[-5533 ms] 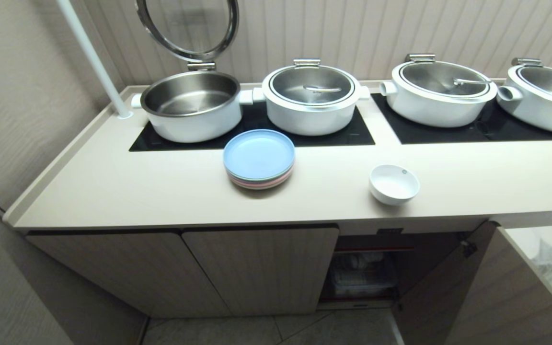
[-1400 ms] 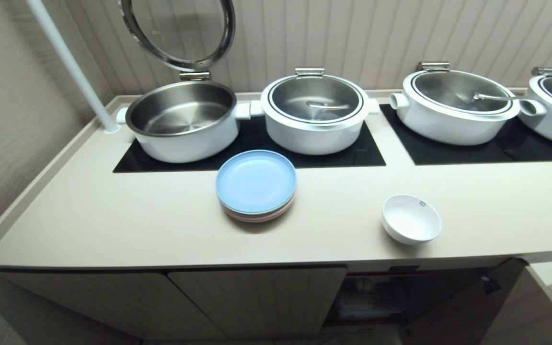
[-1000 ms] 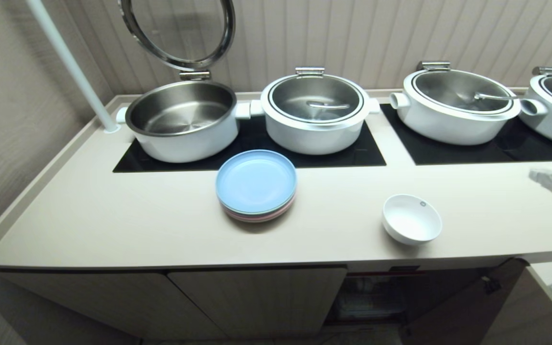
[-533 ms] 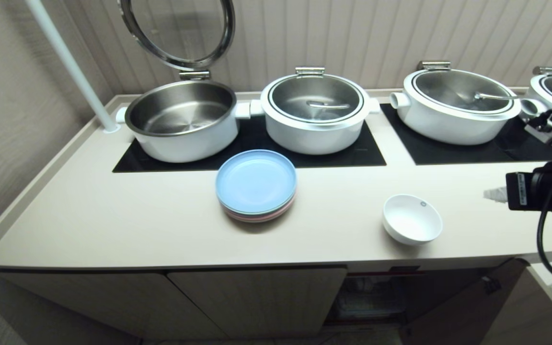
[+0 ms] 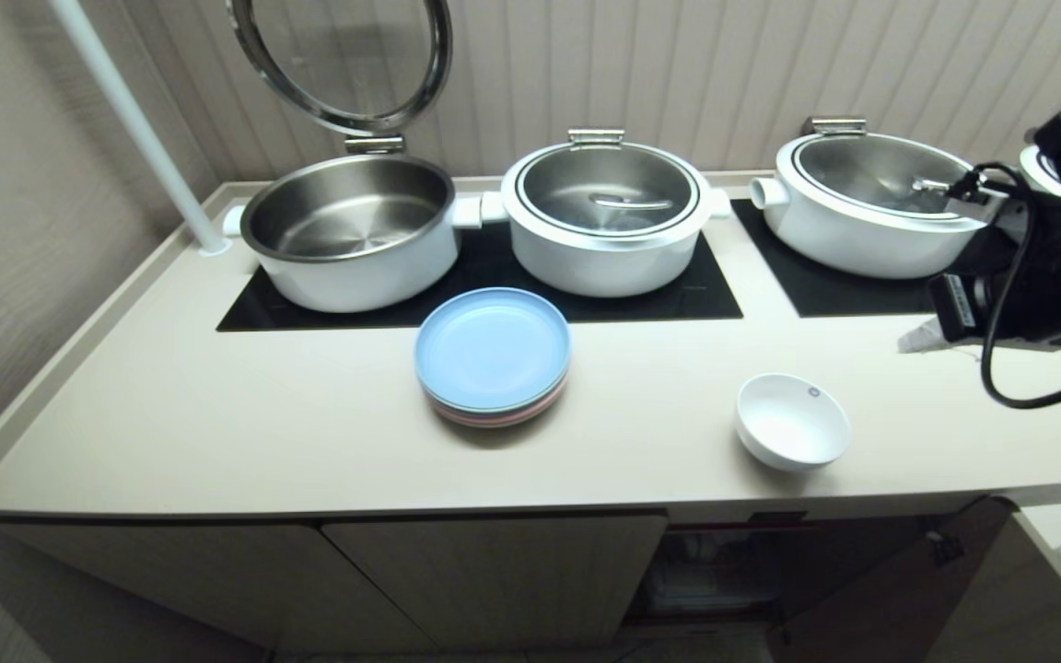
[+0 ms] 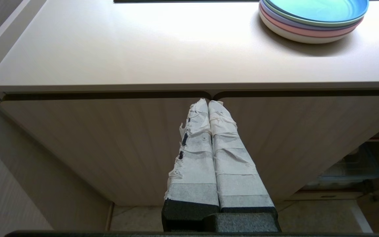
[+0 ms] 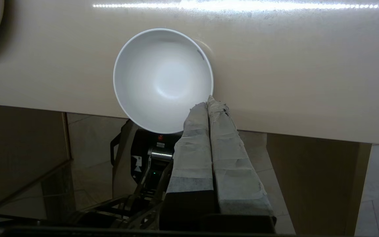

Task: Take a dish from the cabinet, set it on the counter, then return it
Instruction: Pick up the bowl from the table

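The small white bowl (image 5: 792,422) is sitting upright on the beige counter (image 5: 217,414), near the front edge and to the right of a stack of pastel plates (image 5: 492,356), which is topped by a blue one. Nothing is touching the bowl.

The right gripper (image 5: 917,337) is being held above the counter at the right side of the head view, behind and to the right of the bowl and well apart from it. Its tape-wrapped fingers (image 7: 209,131) are pressed together with nothing between them, as is shown in the right wrist view, where the bowl (image 7: 163,80) is seen from above.

The left gripper (image 6: 208,102) is being kept low in front of the closed cabinet doors (image 6: 117,141), below the counter edge, its wrapped fingers likewise closed and empty.

Below the bowl, the cabinet (image 5: 494,575) is standing open on its right side, with a door (image 5: 899,589) swung outward. Behind the plates, four white pots are lined up on black cooktop panels (image 5: 659,285); the leftmost pot (image 5: 351,230) is open with its round lid (image 5: 346,60) raised.
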Robot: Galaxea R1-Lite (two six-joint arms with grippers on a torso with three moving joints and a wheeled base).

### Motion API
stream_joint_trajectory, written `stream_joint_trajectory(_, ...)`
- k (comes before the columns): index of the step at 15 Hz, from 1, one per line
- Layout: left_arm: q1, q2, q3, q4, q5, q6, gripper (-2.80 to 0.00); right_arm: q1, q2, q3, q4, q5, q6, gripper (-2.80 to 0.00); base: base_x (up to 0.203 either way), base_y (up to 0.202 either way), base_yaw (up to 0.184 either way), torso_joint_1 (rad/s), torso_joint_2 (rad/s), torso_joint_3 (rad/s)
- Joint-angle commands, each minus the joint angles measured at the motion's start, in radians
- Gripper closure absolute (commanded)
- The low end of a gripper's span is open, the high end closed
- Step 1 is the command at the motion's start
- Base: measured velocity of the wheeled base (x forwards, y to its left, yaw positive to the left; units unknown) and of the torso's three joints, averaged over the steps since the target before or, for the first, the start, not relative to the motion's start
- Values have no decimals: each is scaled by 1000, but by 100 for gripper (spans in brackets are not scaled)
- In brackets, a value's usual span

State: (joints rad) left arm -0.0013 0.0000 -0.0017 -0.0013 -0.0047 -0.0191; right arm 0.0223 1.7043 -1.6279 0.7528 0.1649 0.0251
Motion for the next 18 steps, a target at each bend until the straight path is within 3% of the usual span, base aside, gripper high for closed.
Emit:
stream_joint_trajectory(1,0,0,0,0,0,-1,0,2,83,-60,17,1,-3,0,0,0,0,0,0,0)
stream_joint_trajectory(6,0,0,0,0,0,-1,0,56,158,-94,17,-1,-8,0,0,0,0,0,0,0)
stream_joint_trajectory(11,0,0,0,0,0,-1,0,59,185,-93,17,-2,-45,0,0,0,0,0,0,0)
stream_joint_trajectory(12,0,0,0,0,0,-1,0,59,189,-93,19,-3,-45,-280,0,0,0,0,0,0)
stream_joint_trajectory(18,0,0,0,0,0,-1,0,56,209,-93,16,-5,-45,-280,0,0,0,0,0,0)
